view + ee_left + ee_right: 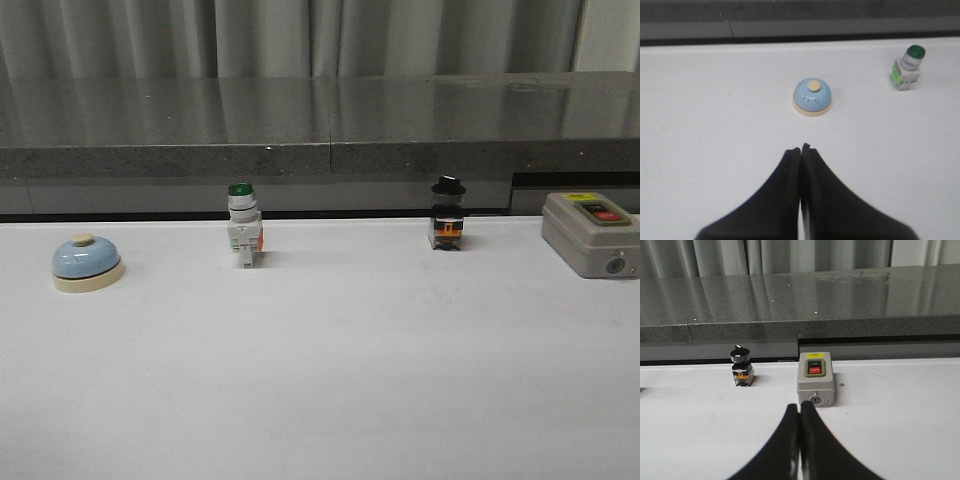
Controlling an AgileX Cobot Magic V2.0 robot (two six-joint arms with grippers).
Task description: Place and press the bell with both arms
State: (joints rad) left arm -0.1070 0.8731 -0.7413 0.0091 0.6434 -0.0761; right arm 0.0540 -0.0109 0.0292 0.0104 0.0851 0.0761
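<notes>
The light-blue bell [87, 262] with a cream base and cream button stands upright on the white table at the far left. It also shows in the left wrist view [812, 97], ahead of my left gripper [801, 148], which is shut, empty and well short of it. My right gripper [800, 405] is shut and empty, its tips just short of a grey switch box. Neither arm shows in the front view.
A green-capped white pushbutton [243, 225] stands at the table's back middle-left. A black-capped switch [447, 213] stands at back middle-right. A grey ON/OFF switch box [591, 234] sits at the far right. A dark stone ledge [320, 120] runs behind the table.
</notes>
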